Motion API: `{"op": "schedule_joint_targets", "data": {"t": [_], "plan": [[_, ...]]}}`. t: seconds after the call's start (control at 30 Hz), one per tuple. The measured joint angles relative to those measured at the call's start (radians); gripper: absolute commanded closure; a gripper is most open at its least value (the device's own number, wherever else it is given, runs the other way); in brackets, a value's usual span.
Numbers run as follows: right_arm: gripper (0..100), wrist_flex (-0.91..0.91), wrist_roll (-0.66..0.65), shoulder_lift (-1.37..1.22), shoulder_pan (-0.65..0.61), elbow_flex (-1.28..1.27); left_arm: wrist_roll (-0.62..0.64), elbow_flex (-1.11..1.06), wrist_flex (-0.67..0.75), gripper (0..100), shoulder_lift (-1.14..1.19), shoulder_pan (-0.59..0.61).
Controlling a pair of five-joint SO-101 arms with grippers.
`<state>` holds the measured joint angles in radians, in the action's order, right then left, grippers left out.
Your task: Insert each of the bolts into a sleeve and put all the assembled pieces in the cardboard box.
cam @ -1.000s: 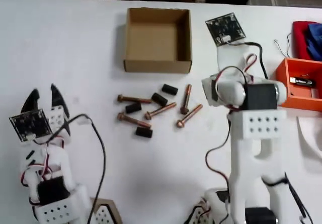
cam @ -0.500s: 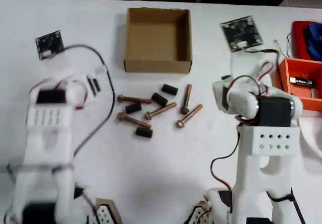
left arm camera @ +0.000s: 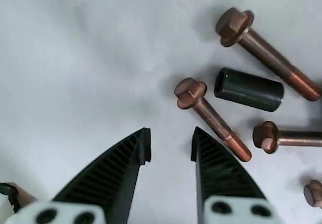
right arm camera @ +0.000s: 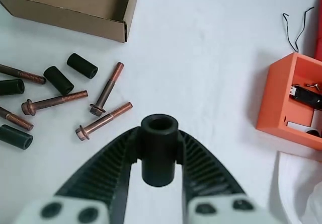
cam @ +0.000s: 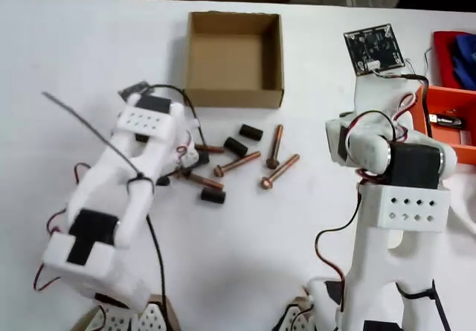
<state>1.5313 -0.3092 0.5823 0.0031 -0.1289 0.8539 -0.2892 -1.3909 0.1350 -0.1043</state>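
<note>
Several copper bolts (cam: 238, 164) and black sleeves (cam: 251, 132) lie scattered in front of the cardboard box (cam: 234, 97). The left arm (cam: 123, 190) leans over the left end of that pile. In its wrist view my left gripper (left arm camera: 170, 143) is open just above the table, close beside a bolt (left arm camera: 211, 116) whose head sits a little past the fingertips. A sleeve (left arm camera: 249, 89) and another bolt (left arm camera: 266, 53) lie beyond. My right gripper (right arm camera: 159, 143) is shut on an upright black sleeve (right arm camera: 159, 151), held off to the right of the pile, its bore facing the camera.
An orange bin (cam: 446, 123) with small parts stands at the right edge of the table, with a red cloth (cam: 454, 56) behind it. The box (right arm camera: 75, 2) is open at the top. White tabletop lies bare left of the pile and in front of it.
The left arm has swung from the front left of the table over to the left end of the bolt pile. The right arm has shifted a little to the right.
</note>
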Motion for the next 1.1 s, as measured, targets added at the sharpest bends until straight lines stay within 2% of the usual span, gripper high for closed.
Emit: {"op": "schedule_joint_targets", "data": {"t": [0.27, 0.43, 0.63, 0.77, 0.97, 1.1], "plan": [[97.7, 0.0, 0.0, 0.0, 0.0, 0.0, 0.044, 0.094, -0.002, 60, 0.138, -0.006], [97.7, 0.0, 0.0, 0.0, 0.0, 0.0, 0.044, 0.137, 0.0, 60, 0.19, -0.008], [97.7, 0.0, 0.0, 0.0, 0.0, 0.0, 0.101, 0.138, 0.0, 60, 0.244, -0.029], [97.7, 0.0, 0.0, 0.0, 0.0, 0.0, 0.11, 0.14, 0.002, 67, 0.264, -0.041], [97.6, 0.0, 0.0, 0.0, 0.0, 0.0, 0.107, 0.173, 0.008, 89, 0.284, -0.054], [97.6, 0.0, 0.0, 0.0, 0.002, 0.0, 0.109, 0.175, 0.032, 94, 0.311, -0.057]]}}
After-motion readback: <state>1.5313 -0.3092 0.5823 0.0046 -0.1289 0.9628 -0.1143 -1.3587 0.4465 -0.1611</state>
